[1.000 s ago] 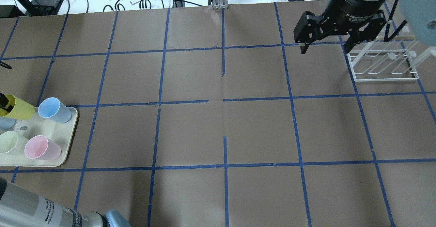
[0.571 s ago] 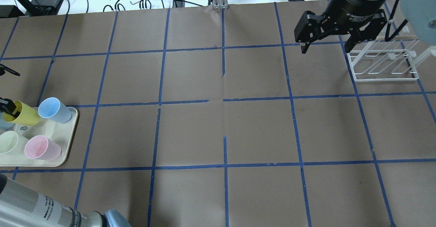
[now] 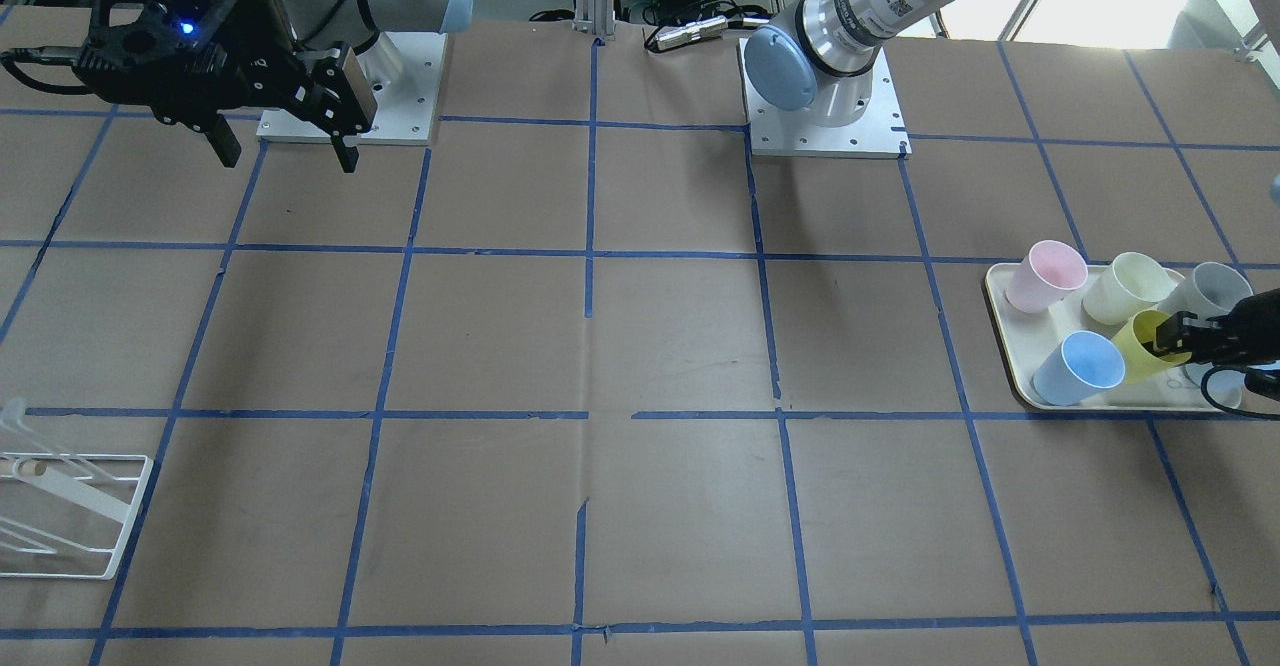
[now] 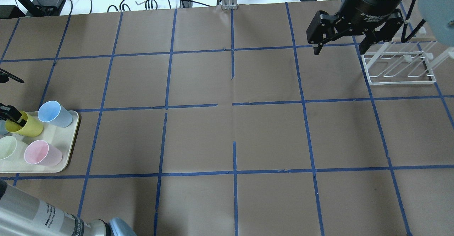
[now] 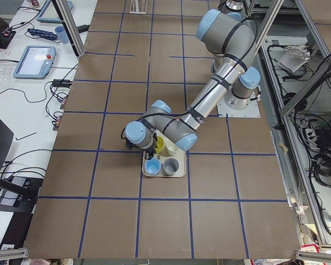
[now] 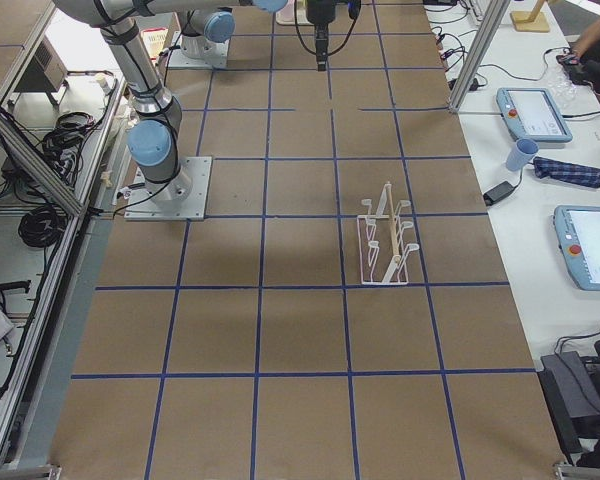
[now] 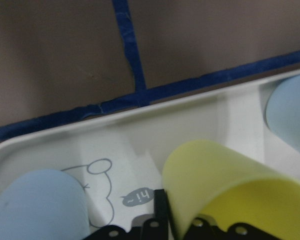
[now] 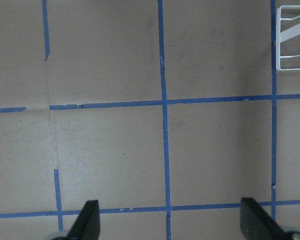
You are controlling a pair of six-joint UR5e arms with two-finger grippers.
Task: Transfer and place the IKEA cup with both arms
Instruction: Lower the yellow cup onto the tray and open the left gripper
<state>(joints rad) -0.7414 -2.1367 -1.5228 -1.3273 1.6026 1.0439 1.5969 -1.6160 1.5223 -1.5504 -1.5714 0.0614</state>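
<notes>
The bright yellow IKEA cup (image 4: pixel 27 127) leans tilted over the cream tray (image 4: pixel 69 147) at the table's left edge. My left gripper (image 4: pixel 16 118) is opening around the cup's rim wall, one finger inside and one outside. The front view shows the cup (image 3: pixel 1135 351) and the left gripper (image 3: pixel 1178 334) the same way. The left wrist view shows the cup (image 7: pixel 225 180) close up, with the left gripper (image 7: pixel 180 222) loosening from its wall above the tray (image 7: pixel 140 135). My right gripper (image 4: pixel 338 50) is open and empty, high at the far right, as the right wrist view (image 8: pixel 172 222) confirms.
On the tray stand a light blue cup (image 4: pixel 53 112), a pink cup (image 4: pixel 40 152) and a pale cream cup (image 4: pixel 7 147). A grey-blue cup (image 3: pixel 1205 291) stands behind the yellow one. A white wire rack (image 4: pixel 400 66) stands at the far right beside my right gripper.
The yellow cup, being let go by my left gripper, has moved down and toward the tray's middle, and looks smaller and lower. The tray has shifted slightly left. The right gripper stayed almost still.
</notes>
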